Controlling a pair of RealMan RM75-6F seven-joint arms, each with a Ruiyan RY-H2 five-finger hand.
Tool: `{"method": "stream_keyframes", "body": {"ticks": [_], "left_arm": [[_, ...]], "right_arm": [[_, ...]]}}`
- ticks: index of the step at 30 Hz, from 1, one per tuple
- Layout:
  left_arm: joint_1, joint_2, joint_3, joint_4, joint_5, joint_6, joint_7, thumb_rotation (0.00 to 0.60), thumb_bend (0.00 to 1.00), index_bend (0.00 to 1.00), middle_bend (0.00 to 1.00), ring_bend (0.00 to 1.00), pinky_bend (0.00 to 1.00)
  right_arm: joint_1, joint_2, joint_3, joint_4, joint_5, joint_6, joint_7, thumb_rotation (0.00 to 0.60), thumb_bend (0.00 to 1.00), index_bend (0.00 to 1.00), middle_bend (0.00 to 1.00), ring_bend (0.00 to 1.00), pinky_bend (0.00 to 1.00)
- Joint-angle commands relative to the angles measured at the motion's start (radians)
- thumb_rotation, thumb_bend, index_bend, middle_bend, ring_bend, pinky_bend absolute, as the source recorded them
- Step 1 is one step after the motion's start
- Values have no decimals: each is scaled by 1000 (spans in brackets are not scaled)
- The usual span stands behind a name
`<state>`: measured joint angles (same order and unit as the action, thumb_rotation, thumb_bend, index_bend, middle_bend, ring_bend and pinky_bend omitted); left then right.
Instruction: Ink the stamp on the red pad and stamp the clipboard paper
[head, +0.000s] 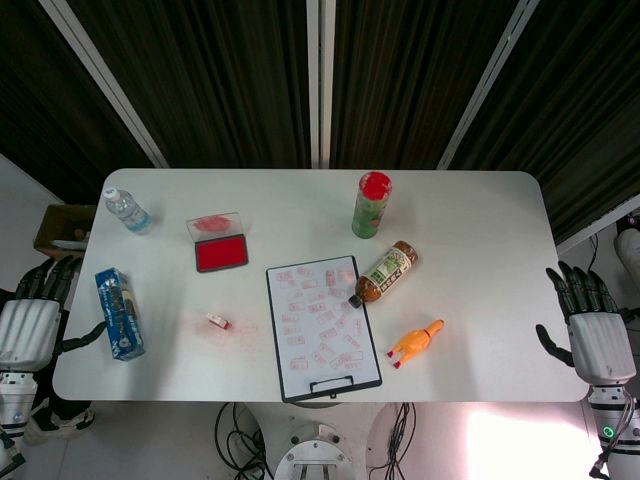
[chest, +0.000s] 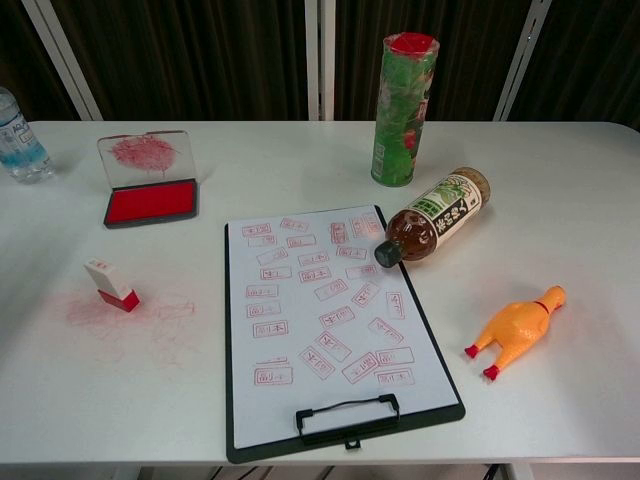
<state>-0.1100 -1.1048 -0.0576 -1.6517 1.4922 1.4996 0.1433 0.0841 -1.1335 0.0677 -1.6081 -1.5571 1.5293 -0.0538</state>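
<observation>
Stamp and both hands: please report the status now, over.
Left hand and right hand open, off the table edges. Stamp lies untouched, left of clipboard; red pad open. Tea bottle touches the clipboard's corner.

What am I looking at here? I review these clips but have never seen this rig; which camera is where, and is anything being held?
A two-armed robot sits at a white table. The head view looks down from above; the chest view looks lower, across the table. The left hand and right hand wait at the table's sides, fingers apart, holding nothing. On the table: an open red ink pad, a small stamp, a clipboard whose paper is covered in stamp marks, plus bottles, a can, a carton and a rubber chicken.
</observation>
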Motion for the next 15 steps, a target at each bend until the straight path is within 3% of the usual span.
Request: {"method": "stream_keyframes", "body": {"ticks": [1,9,15], "left_arm": [[1,-6,2,4,2,1,6,408,159,61,78,41,136],[-10,10,18,-26,20,-29,15,409,159,74,78,41,136],[-52,-7,33,-22,100,-62,9,438,160,77,82,45,148]], "right_arm": [[-1,-2,0,9,5,-1,12,600,229,0,0,0,0],[-5,-5,-3,29,6,-1,35,600,229,0,0,0,0],[-4,8,16,22,18,12,52,600,229,0,0,0,0]]}}
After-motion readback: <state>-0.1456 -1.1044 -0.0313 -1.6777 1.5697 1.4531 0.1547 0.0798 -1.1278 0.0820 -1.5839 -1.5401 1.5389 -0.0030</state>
